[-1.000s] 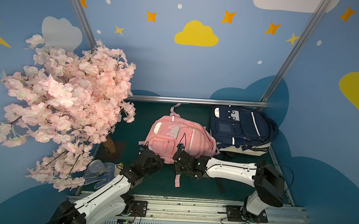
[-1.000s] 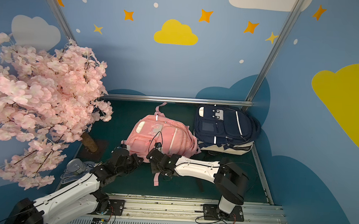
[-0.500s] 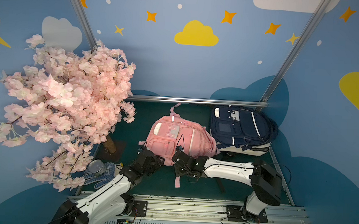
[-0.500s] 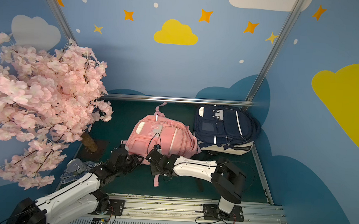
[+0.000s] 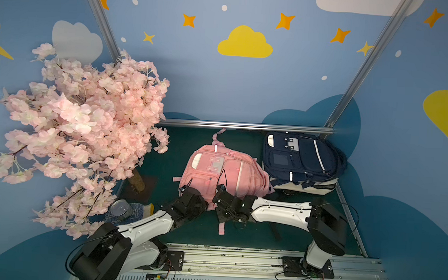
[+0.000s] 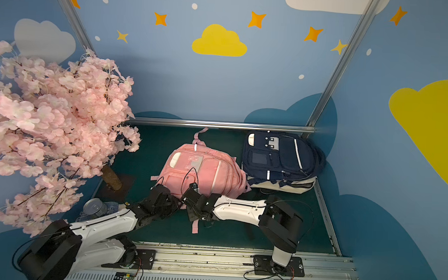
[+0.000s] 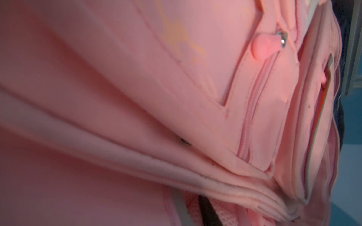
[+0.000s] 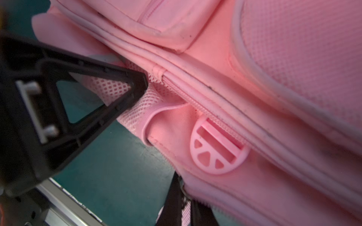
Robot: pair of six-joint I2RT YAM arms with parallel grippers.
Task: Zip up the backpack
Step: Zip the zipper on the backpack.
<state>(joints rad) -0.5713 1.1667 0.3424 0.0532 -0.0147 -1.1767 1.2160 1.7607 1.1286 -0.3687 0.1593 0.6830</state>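
Observation:
The pink backpack lies flat on the green floor in both top views. My left gripper and right gripper both sit at its near edge. In the left wrist view pink fabric fills the frame, with a pink zipper pull and one dark finger. The right wrist view shows my right gripper shut on the backpack's lower seam, a small metal piece at its tips. The left gripper's black finger presses into the mesh side pocket; its jaw gap is hidden.
A navy backpack rests against the pink one at the back right. An artificial cherry blossom tree fills the left side. A tin can lies beside the left arm. A loose pink strap trails toward the front rail.
Both grippers stay at the pink backpack's near edge. The right gripper has shifted slightly to the left. The backpack has not visibly moved.

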